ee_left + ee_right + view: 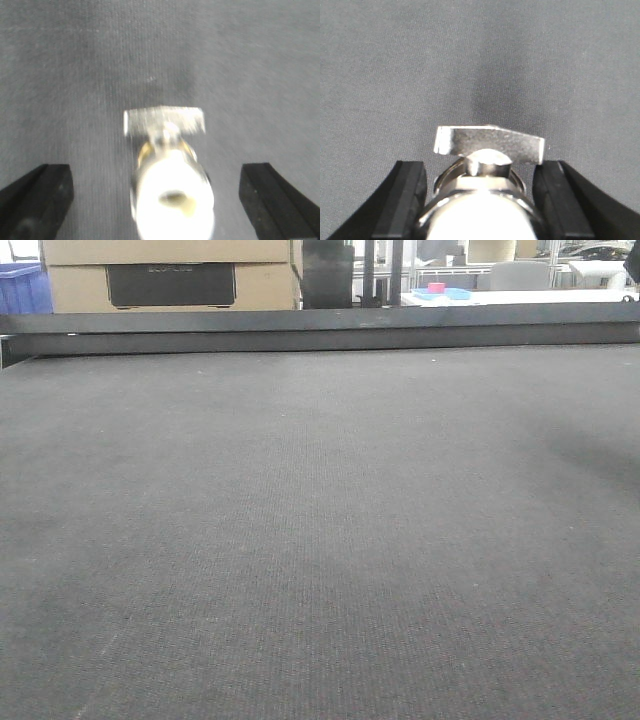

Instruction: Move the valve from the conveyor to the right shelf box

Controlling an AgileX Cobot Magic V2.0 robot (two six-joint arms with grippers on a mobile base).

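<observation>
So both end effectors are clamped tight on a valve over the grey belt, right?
Not both. The left wrist view shows the left end effector open, fingers well clear of its valve. The right end effector does look clamped.

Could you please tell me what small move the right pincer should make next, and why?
Probably lift the right pincer a bit with the valve. Its fingers flank the valve's body closely on both sides, and seem to press against it, so it looks gripped.
</observation>
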